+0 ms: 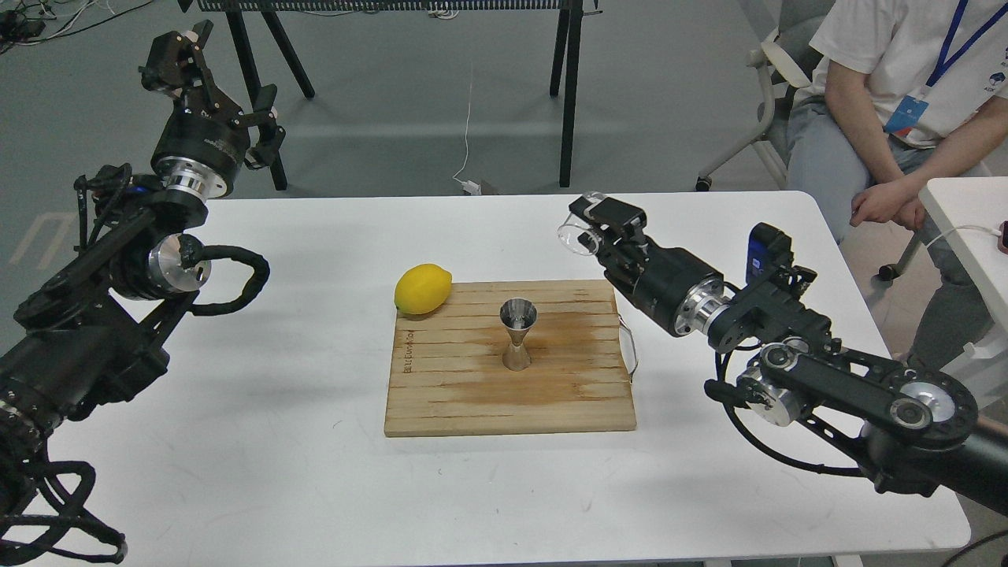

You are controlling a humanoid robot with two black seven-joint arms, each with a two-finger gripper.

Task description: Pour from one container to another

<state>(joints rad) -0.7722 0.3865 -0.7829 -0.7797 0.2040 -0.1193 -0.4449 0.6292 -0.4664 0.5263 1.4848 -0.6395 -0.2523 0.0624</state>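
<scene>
On your white table (315,472) the pale wooden slatted cutting board (510,378) lies at centre. The shiny steel hourglass jigger (518,335) stands upright on it. The yellow lemon (423,289) rests at the board's 10 o'clock corner. At 2 o'clock from the jigger, your right gripper (592,224) holds the small clear cup (576,235) above the table.

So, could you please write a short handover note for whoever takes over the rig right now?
Right gripper: shut on the clear cup, held above the table, up and to the right of the jigger, rim facing left.
Left gripper: raised over the table's far left edge, holding nothing; jaws wide open.
Steel jigger: upright at the middle of the wooden board, lemon at the board's far-left corner.
Done: cup picked up.
Left: bring the cup over the jigger, tip it and pour.
</scene>
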